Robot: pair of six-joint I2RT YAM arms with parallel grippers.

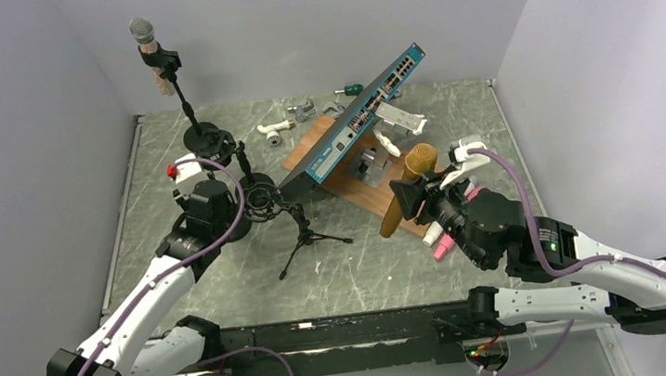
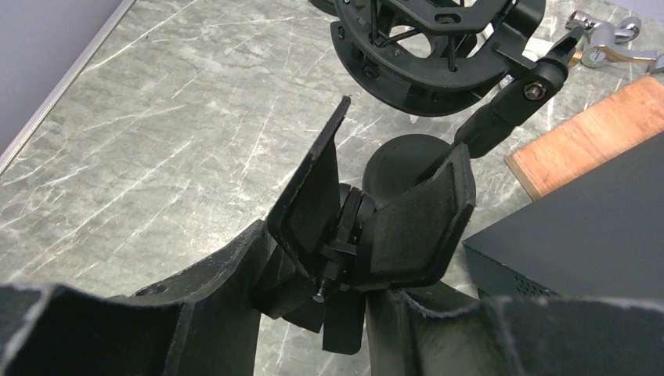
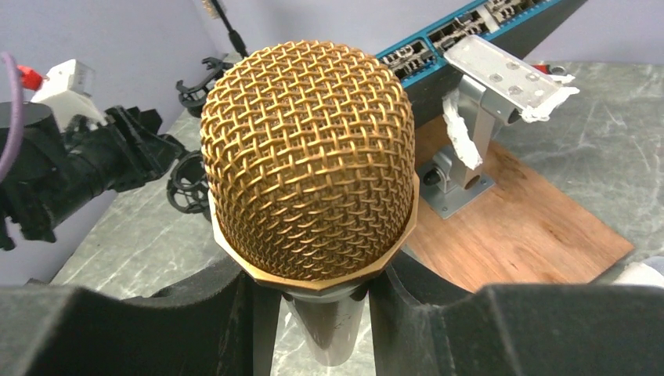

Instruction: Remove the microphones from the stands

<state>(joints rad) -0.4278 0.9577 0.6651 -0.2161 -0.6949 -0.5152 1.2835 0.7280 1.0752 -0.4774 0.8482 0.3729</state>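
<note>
- Done, as far as I can judge: the gold mesh-headed microphone [image 1: 417, 162] is out of the holder on the round-based black stand that the left gripper holds, and the holder sits empty.
- The right gripper [image 3: 313, 309] is closed partway around the microphone's body, holding it tilted above the brown wooden board [image 3: 517, 227], well apart from the stand.
- The left gripper [image 2: 368, 227] is clamped on the top of the round-based stand.
- Probably left: setting the microphone down and letting go with the 2 grippers.
</note>
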